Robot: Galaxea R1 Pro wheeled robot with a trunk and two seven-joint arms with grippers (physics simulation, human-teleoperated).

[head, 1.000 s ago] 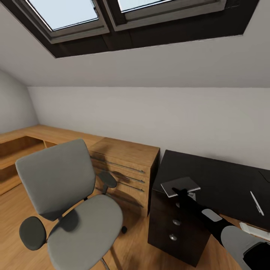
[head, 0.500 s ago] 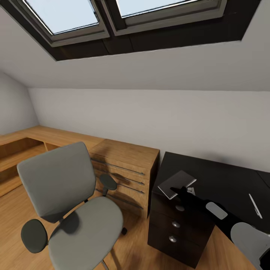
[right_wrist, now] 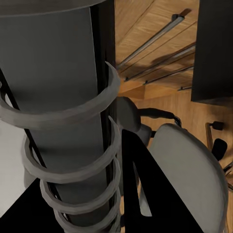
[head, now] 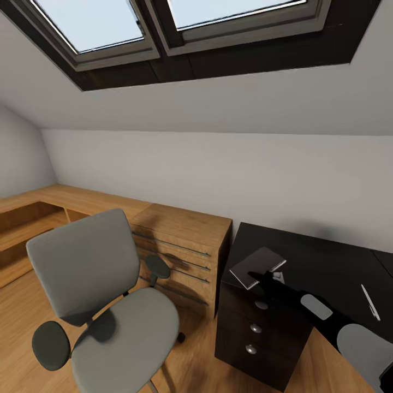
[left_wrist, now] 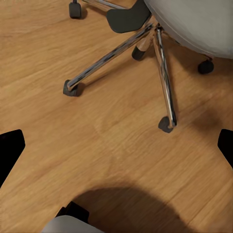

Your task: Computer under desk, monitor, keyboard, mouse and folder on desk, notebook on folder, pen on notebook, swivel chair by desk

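- The right gripper [head: 254, 278] reaches out over the near corner of the desk [head: 322, 262], closed on the notebook [head: 258, 266] — it grips the near edge, and the thin grey sheet slants up and away from the fingers, clear of the black top.
- In the right wrist view the notebook's spiral binding [right_wrist: 73, 160] runs close along the lens, with a dark finger beside it; how far apart the fingers are is hard to read there, though they look pinched on the notebook.
- The pen [head: 370, 301] lies flat on the desk well off to the right of that gripper, beyond the forearm.
- Just below the held notebook are the desk's dark drawers [head: 256, 327] with round silver knobs.
- The swivel chair [head: 103, 305] stands well to the left of the gripper on the wood floor, its seat bare, with the light wood cabinet [head: 183, 245] between it and the desk.
- The left gripper [left_wrist: 116, 145] hangs open above the floor — its two dark fingertips are spread wide and hold nothing, with the chair's silver base ahead of them.
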